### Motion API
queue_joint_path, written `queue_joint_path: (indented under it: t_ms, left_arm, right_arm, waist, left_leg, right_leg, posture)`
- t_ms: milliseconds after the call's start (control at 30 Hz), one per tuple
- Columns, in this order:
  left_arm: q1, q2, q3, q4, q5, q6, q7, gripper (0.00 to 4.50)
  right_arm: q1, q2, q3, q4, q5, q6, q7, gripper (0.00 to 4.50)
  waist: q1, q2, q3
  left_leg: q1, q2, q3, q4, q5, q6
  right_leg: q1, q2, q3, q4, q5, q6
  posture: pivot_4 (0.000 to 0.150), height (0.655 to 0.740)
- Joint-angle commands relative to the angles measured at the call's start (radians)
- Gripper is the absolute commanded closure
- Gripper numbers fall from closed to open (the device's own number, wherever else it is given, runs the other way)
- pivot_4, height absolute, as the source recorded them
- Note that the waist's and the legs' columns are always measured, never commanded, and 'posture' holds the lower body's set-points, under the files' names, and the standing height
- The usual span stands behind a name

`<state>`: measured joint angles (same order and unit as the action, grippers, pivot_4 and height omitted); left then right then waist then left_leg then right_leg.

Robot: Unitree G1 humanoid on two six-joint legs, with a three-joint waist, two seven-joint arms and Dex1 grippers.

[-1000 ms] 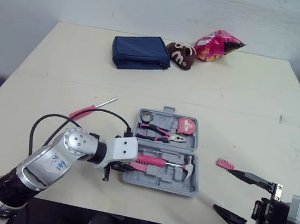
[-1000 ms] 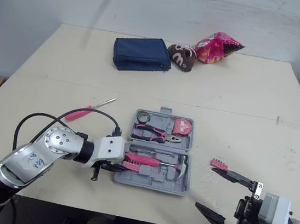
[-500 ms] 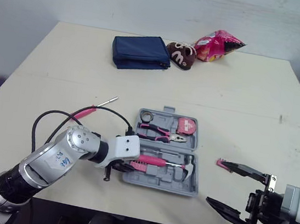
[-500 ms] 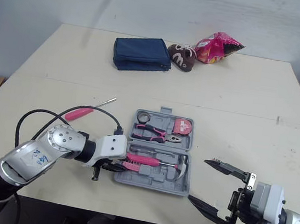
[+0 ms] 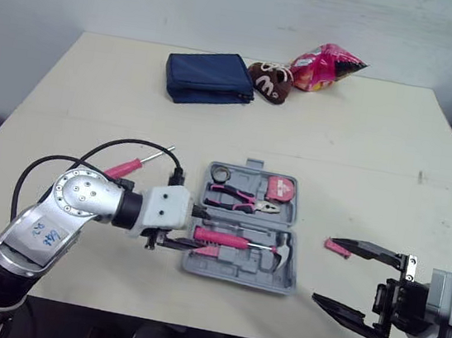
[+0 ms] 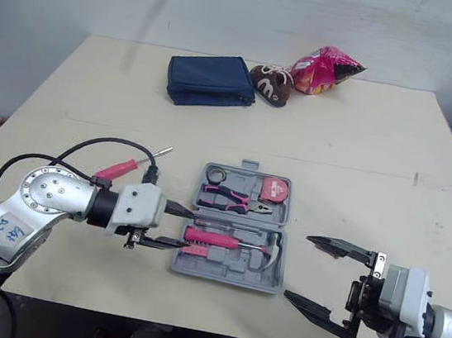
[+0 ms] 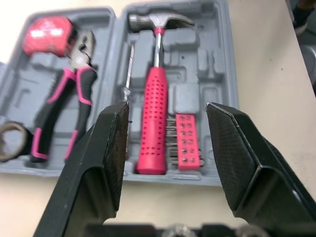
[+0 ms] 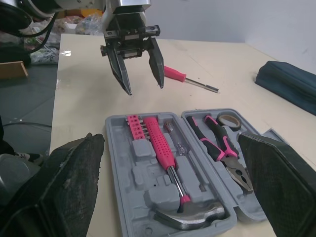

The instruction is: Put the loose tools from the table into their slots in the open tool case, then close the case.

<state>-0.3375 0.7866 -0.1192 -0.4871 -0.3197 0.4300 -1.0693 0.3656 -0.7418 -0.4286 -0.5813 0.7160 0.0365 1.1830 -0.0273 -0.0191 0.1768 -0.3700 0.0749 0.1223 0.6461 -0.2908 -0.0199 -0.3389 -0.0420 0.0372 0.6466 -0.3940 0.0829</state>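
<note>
The grey tool case (image 5: 293, 228) lies open mid-table, holding pliers (image 5: 239, 197), a tape measure (image 5: 280, 189), a tape roll (image 5: 221, 173), a pink-handled hammer (image 7: 154, 106) and a pink bit strip (image 7: 186, 140). My left gripper (image 5: 198, 230) hovers open and empty at the case's left edge. A pink screwdriver (image 5: 130, 166) lies on the table behind my left arm. Just right of the case lies a small pink bit holder (image 5: 333, 246), with the upper finger of my open right gripper (image 5: 323, 269) right beside it.
A blue pouch (image 5: 209, 78), a brown plush toy (image 5: 272, 81) and a pink snack bag (image 5: 327, 66) sit at the table's far side. A black cable (image 5: 120, 148) arcs over my left arm. My right gripper is close to the table's front edge.
My left gripper has lifted from the case's front left corner, fingers spread. My right gripper has shifted left, toward the bit holder.
</note>
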Motion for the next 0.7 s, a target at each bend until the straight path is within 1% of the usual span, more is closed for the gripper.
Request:
queue_joint_path:
  t_ms: [33,100,133,300,367,533,700]
  left_arm:
    - [0.035,-0.009,0.021,0.078,-0.018,-0.119,-0.048,3.29]
    - [0.045,0.002,-0.005,0.129,0.032,-0.199,-0.071,4.16]
    - [0.047,0.002,-0.018,0.158,0.051,-0.23,-0.079,4.44]
    - [0.05,-0.014,-0.057,0.224,0.105,-0.284,-0.072,4.44]
    - [0.062,-0.012,-0.07,0.23,0.101,-0.298,-0.096,4.44]
    - [0.064,-0.03,-0.072,0.229,0.086,-0.281,-0.087,4.44]
    - [0.059,-0.031,-0.092,0.244,0.135,-0.255,-0.055,4.44]
  right_arm:
    - [-0.021,-0.007,-0.009,0.008,0.019,0.002,0.008,0.0]
    - [-0.033,-0.004,-0.008,0.017,0.015,0.003,0.01,0.0]
    - [-0.035,0.002,-0.007,0.024,0.011,0.0,0.008,0.0]
    - [-0.028,0.03,0.012,0.064,-0.021,-0.029,0.02,0.0]
    - [-0.032,0.036,0.02,0.081,-0.03,-0.039,0.026,0.0]
    - [-0.028,0.054,0.028,0.122,-0.05,-0.079,0.048,0.0]
    - [0.016,0.081,0.024,0.14,-0.063,-0.133,0.077,0.0]
  waist:
    - [0.0,-0.001,0.001]
    - [0.0,-0.001,0.001]
    - [0.0,-0.001,0.001]
    - [0.0,-0.001,0.001]
    - [0.0,-0.001,0.001]
    - [-0.001,-0.001,0.001]
    - [0.0,-0.001,0.001]
  left_leg:
    - [0.0,0.0,0.0,0.0,0.0,0.0]
    - [0.0,0.0,0.0,0.0,0.0,0.0]
    - [0.0,0.0,0.0,0.0,0.0,0.0]
    - [-0.001,0.0,0.0,-0.001,0.0,0.001]
    - [-0.001,0.0,0.001,-0.001,-0.001,0.001]
    - [-0.001,0.0,0.001,0.0,-0.001,0.001]
    - [0.0,0.001,0.001,-0.001,-0.001,0.001]
  right_leg:
    - [0.0,0.0,0.0,0.0,0.0,0.0]
    - [0.0,0.0,0.0,0.0,0.0,0.0]
    - [-0.001,0.0,0.0,0.0,0.0,0.0]
    - [-0.001,0.0,0.0,-0.001,0.0,0.0]
    - [-0.001,0.0,0.0,-0.001,0.0,0.0]
    - [-0.001,0.0,0.0,-0.001,0.0,0.0]
    - [-0.001,0.0,0.0,0.0,0.0,0.0]
  posture:
    - [0.15,0.74]
    - [0.15,0.74]
    - [0.15,0.74]
    - [0.15,0.74]
    - [0.15,0.74]
    - [0.15,0.74]
    - [0.15,0.74]
